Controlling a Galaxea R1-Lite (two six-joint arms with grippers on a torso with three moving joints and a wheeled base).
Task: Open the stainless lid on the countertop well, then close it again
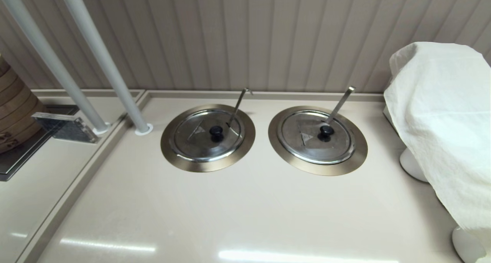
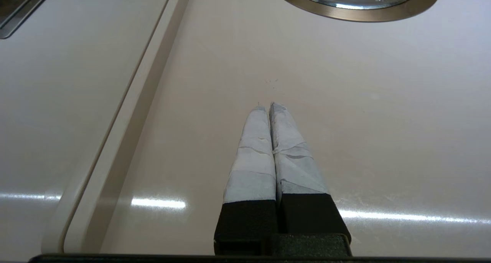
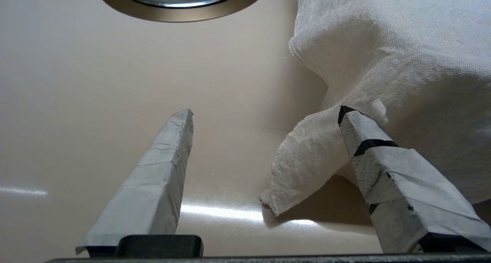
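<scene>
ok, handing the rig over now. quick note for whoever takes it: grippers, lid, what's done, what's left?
Left gripper: jaws shut, empty, low over bare countertop, short of the countertop well.
Right gripper: jaws open, empty, beside the white cloth, near the twin well.
Neither arm shows in the head view.
Stainless lid: seated flat in its well, black knob up, hook-tipped rod sticking out at the notch.
Done: nothing visible; the lid sits closed and no gripper is on it.
Left: grip the knob, lift the lid, set it back.
</scene>
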